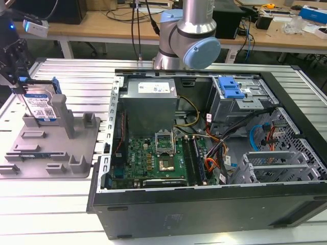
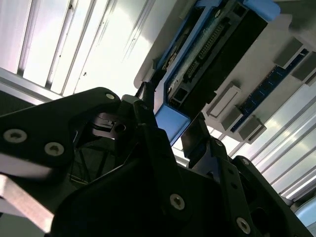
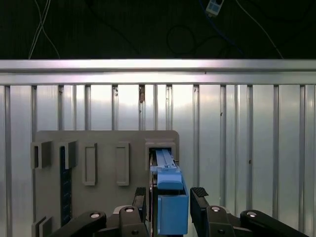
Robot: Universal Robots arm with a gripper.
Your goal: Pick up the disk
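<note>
The slatted metal table [image 1: 46, 209] carries everything you are working with. In the exterior view the open computer case [image 1: 204, 217] takes up the middle and the right, and it plays no part here. Your work is at the exterior view's left, where the grey holder tray [image 1: 30, 153] lies flat on the table, well apart from the case's drive cage [image 1: 231, 88].

The disk [image 1: 41, 106] stands on edge in one of the tray's slots. Its labelled broad face is upright and its blue rails run along its sides. It has not been lifted; its lower part sits down in the slot.

The gripper [image 3: 170, 195] hangs directly over that slot, so the disk lies straight ahead of it along the approach line, not off to either side.

In both wrist views the disk's thin, blue-capped edge [image 2: 170, 123] points up at you, between the fingers [image 3: 199, 196]. Its length runs along the gap, and each broad face is turned toward one finger pad. That is the alignment a pinch across the thickness needs.

The jaws stand parted, one on each side of the disk. In the first wrist view a thin sliver of space shows between the disk and one finger, while the other finger sits just beside the rail. From that I judge that you are straddling the disk but are not clamped on it.
</note>
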